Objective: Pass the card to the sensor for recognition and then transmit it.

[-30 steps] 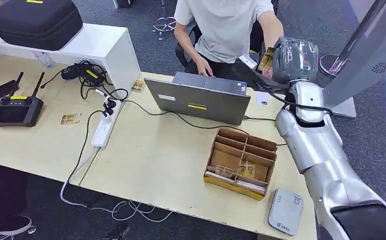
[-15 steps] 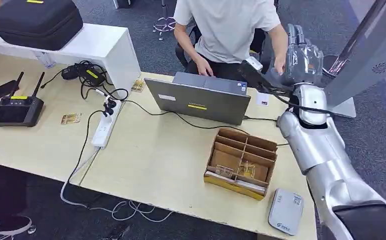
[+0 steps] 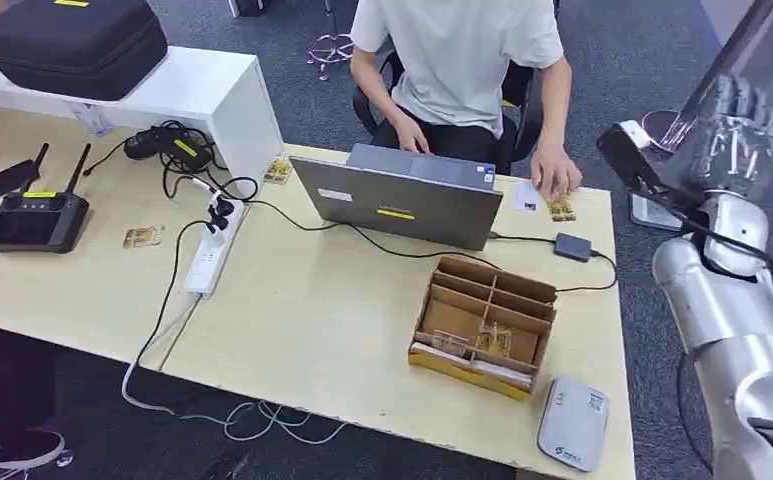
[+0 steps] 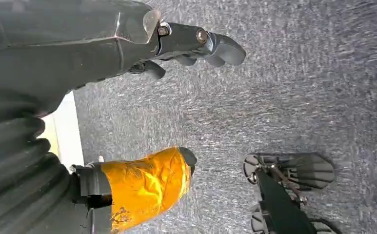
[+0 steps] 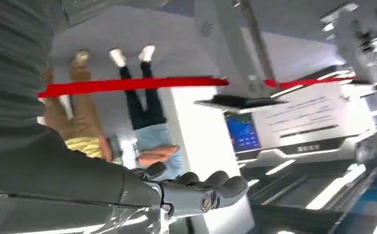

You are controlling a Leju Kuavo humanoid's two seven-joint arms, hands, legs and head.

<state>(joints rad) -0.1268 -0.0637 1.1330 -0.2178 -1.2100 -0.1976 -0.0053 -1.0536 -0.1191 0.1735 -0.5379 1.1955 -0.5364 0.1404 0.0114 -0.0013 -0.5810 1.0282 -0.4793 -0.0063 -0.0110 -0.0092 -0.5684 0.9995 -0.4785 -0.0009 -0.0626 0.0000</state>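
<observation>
Hiding card (image 3: 562,211) partly: person's hand (image 3: 556,183)

The right hand (image 5: 196,192) is empty, its dark fingers (image 5: 225,184) stretched out and slightly curled against a bright room. Beyond it two people (image 5: 142,112) stand by a red barrier tape (image 5: 128,85), and a blue screen (image 5: 243,131) glows on a white kiosk (image 5: 206,146).

laptop (image 3: 402,200) grey, yellow sticker | organizer box (image 3: 483,325) brown | table (image 3: 292,320) pale yellow | carpet (image 4: 293,97) grey
</observation>
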